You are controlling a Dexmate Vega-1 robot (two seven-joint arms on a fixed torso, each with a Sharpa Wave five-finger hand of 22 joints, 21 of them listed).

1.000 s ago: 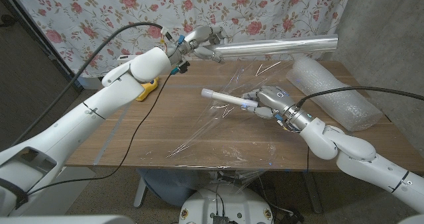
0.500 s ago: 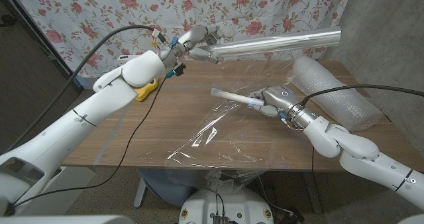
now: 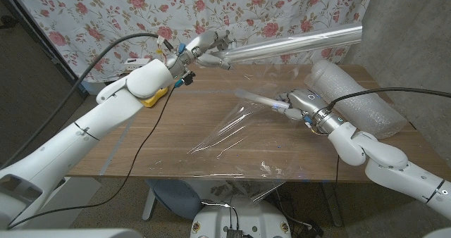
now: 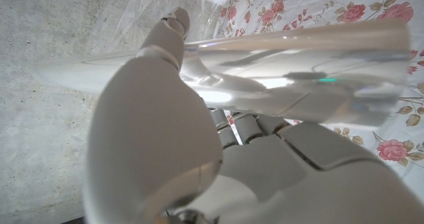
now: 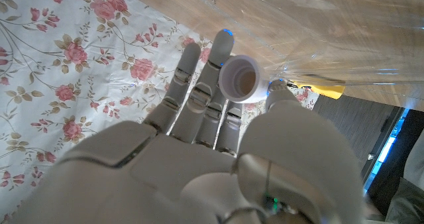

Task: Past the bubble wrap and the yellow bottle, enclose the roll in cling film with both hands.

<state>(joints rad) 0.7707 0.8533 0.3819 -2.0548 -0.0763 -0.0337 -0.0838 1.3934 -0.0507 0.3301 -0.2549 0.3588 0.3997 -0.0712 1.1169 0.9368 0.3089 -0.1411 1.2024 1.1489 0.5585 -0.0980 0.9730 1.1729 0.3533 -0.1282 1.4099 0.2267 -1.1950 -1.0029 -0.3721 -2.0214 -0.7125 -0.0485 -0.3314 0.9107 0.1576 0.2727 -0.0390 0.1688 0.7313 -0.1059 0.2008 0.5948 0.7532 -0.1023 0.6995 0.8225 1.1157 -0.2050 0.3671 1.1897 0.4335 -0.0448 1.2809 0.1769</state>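
Above the table's far edge: the left hand point(image 3: 208, 46) grips one end of the cling film roll point(image 3: 296, 42), which it holds up in the air, almost level.
Film sheet: cling film point(image 3: 232, 129) hangs from the roll down to the wooden table point(image 3: 162, 136).
Right hand: the right hand point(image 3: 297, 103) holds a white tube point(image 3: 257, 99) between thumb and fingers, over the film.
Bubble wrap: bubble wrap point(image 3: 356, 97) lies at the table's right end.
Yellow bottle: the yellow bottle point(image 3: 155, 96) is partly hidden behind the left arm.

Left hand point(image 3: 204, 49) raised, gripping; right hand point(image 3: 299, 104) gripping.
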